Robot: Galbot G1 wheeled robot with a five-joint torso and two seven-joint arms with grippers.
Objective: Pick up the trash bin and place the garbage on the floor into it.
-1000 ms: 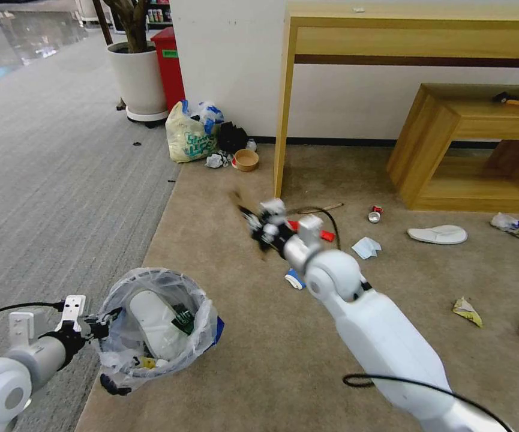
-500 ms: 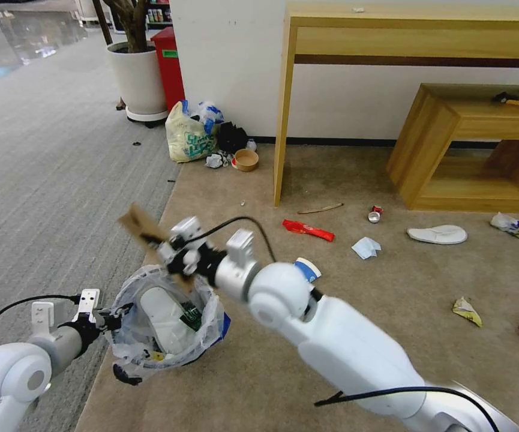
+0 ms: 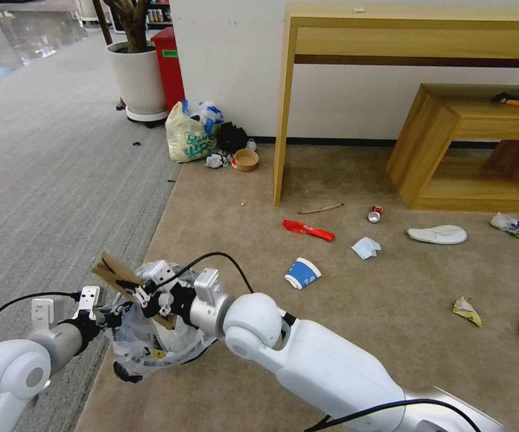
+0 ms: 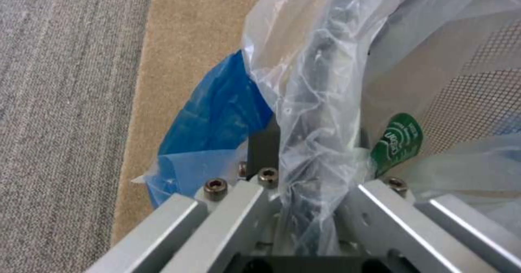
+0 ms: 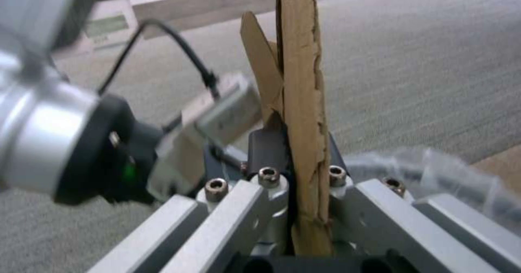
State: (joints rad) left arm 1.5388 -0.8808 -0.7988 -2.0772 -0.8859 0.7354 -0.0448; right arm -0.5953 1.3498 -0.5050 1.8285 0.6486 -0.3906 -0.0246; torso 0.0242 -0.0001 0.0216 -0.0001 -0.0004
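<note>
1. My right gripper (image 5: 304, 171) had brushed metal bars with steel screws and matt black fingers (image 5: 267, 149).
2. It clamped a piece of brown cardboard (image 3: 128, 283), matt and rough, with torn edges.
3. My left gripper (image 4: 312, 191) pinched the trash bin (image 3: 151, 345) at its crinkly, glossy clear plastic liner.
4. The floor (image 3: 343, 336) was tan short-pile carpet, matt.
5. My arm shells were smooth glossy white plastic.

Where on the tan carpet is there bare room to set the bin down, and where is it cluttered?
Free: the floor between the blue-white cup and the right tool, and the strip by the grey striped carpet. Crowded: from the red wrapper past the tissue and slipper, and around the yellowish bag.
</note>
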